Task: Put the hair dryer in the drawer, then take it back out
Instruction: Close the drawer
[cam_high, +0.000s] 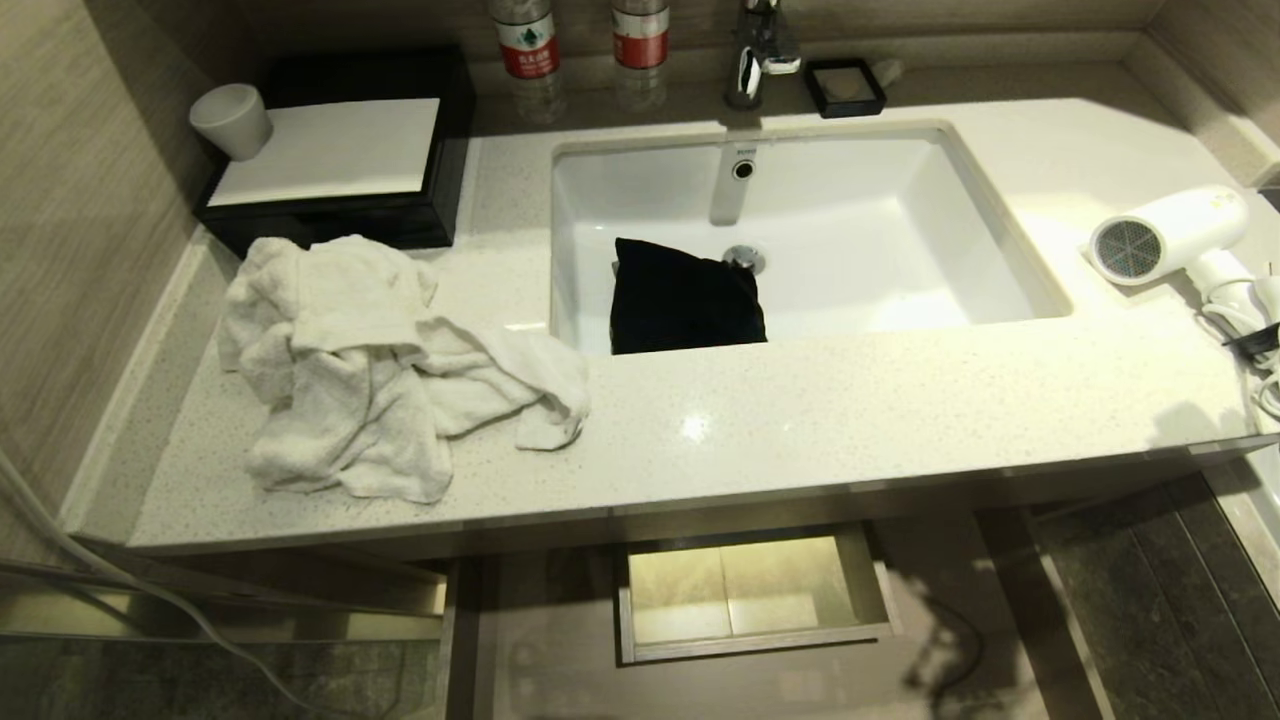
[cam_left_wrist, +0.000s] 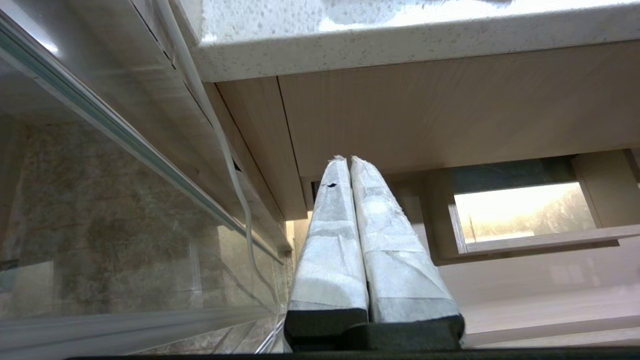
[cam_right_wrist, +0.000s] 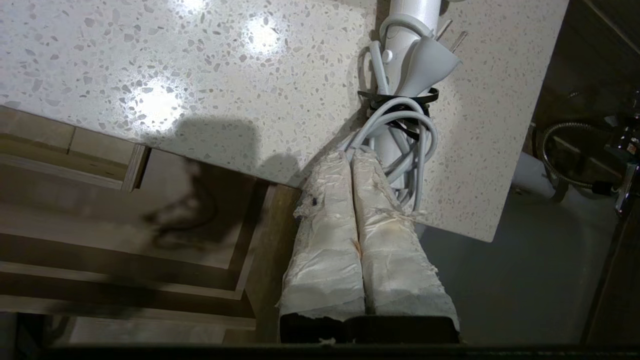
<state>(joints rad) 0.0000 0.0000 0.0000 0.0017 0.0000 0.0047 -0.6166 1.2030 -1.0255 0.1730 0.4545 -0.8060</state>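
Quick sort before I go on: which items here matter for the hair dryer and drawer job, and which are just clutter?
For the job:
- small white hair dryer with grey mesh grille, on the counter's right end
- open light-brown wood-grain drawer under the counter
- right gripper, shut, at the dryer's bundled white cord

Lying about:
- crumpled white towel
- black cloth in the white sink
- two clear water bottles
- left gripper, idle
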